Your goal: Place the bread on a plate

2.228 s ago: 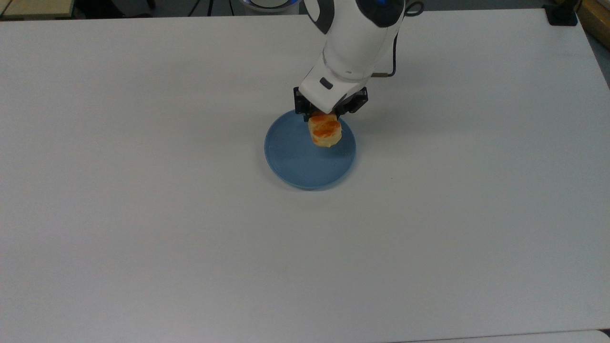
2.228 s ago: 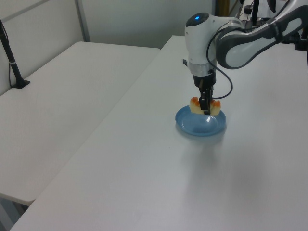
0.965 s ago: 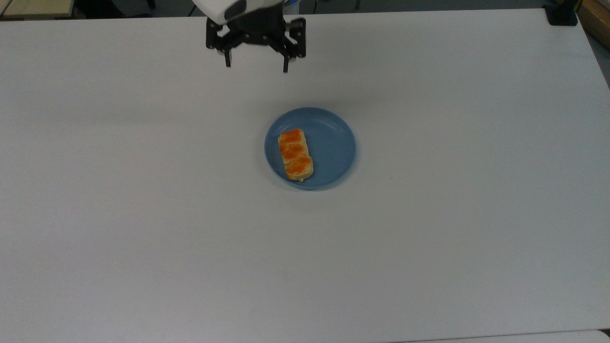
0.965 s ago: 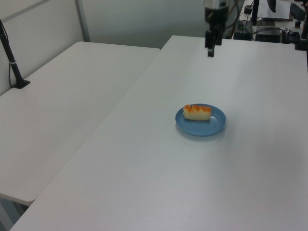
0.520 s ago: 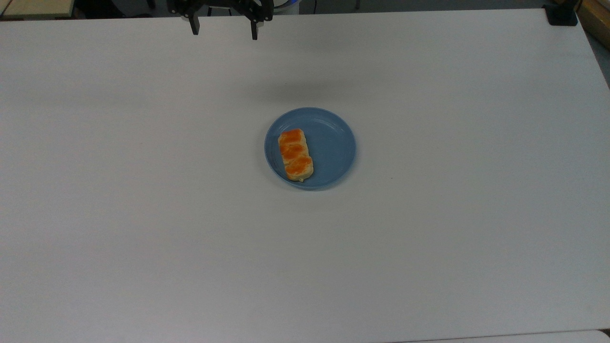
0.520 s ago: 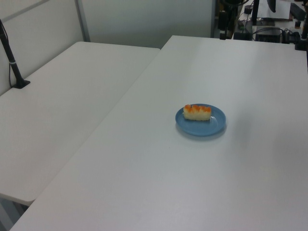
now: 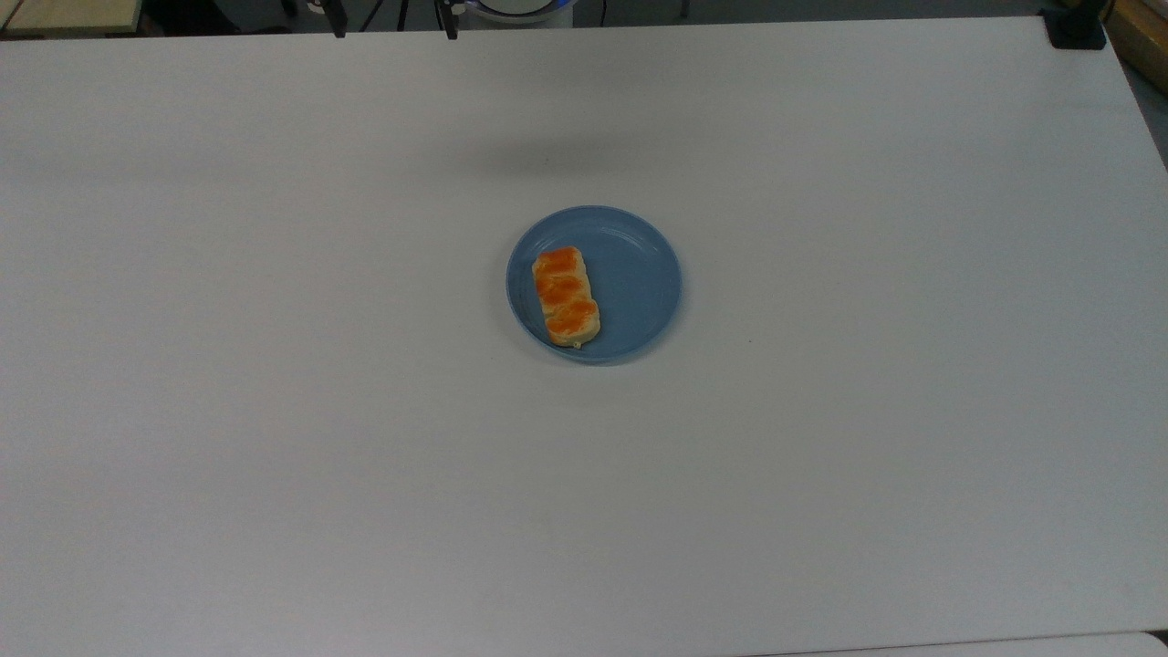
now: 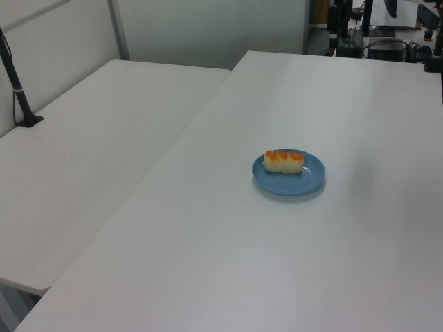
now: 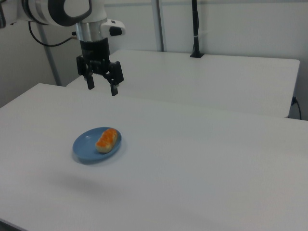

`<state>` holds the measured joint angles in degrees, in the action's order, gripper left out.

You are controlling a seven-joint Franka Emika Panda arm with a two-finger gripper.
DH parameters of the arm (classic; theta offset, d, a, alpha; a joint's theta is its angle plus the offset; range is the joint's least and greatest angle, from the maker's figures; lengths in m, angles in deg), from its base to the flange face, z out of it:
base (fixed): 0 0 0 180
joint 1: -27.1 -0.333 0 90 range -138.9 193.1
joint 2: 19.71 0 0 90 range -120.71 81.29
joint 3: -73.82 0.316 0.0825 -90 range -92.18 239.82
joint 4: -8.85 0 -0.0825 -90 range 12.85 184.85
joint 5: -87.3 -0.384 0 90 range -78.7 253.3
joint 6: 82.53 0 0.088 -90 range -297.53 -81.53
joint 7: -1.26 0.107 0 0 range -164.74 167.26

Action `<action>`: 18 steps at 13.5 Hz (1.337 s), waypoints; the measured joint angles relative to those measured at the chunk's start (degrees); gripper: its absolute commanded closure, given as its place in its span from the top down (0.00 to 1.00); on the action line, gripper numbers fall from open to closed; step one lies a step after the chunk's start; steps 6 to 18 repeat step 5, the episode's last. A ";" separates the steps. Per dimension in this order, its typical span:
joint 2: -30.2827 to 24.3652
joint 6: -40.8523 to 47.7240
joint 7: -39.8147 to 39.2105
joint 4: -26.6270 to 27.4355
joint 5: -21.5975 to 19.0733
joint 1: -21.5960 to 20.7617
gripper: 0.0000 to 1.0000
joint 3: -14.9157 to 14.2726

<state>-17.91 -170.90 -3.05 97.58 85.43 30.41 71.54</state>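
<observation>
Where bread (image 7: 566,296) lies, unmarked plate (image 7: 639,283)

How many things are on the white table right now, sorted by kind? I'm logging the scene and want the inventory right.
Bread: 1, lying on the plate
Plate: 1, blue, on the white table
Total: 2

The claw hangs open above the table, clear of both, and holds nothing.
</observation>
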 measured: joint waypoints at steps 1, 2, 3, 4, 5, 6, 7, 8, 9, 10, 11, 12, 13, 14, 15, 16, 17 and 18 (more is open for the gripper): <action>0.00 0.00 0.00 0.00 0.00 -0.24 1.00 0.00; 0.00 0.00 -0.01 0.00 0.00 -0.42 1.00 -0.01; 0.00 0.00 -0.02 0.00 0.00 -0.47 1.00 -0.02; 0.00 0.00 -0.06 0.00 0.00 -0.47 1.00 -0.02; 0.00 0.00 -0.07 0.00 0.00 -0.47 1.00 -0.02; 0.00 0.00 -0.07 0.00 0.00 -0.47 1.00 -0.02; 0.00 0.00 -0.07 0.00 0.00 -0.47 1.00 -0.02; 0.00 0.00 -0.07 0.00 0.00 -0.47 1.00 -0.02; 0.00 0.00 -0.07 0.00 0.00 -0.47 1.00 -0.02; 0.00 0.00 -0.07 0.00 0.00 -0.47 1.00 -0.02; 0.00 0.00 -0.07 0.00 0.00 -0.47 1.00 -0.02; 0.00 0.00 -0.07 0.00 0.00 -0.47 1.00 -0.02; 0.00 0.00 -0.07 0.00 0.00 -0.47 1.00 -0.02; 0.00 0.00 -0.07 0.00 0.00 -0.47 1.00 -0.02; 0.00 0.00 -0.07 0.00 0.00 -0.47 1.00 -0.02; 0.00 0.00 -0.07 0.00 0.00 -0.47 1.00 -0.02; 0.00 0.00 -0.07 0.00 0.00 -0.47 1.00 -0.02; 0.00 0.00 -0.07 0.00 0.00 -0.47 1.00 -0.02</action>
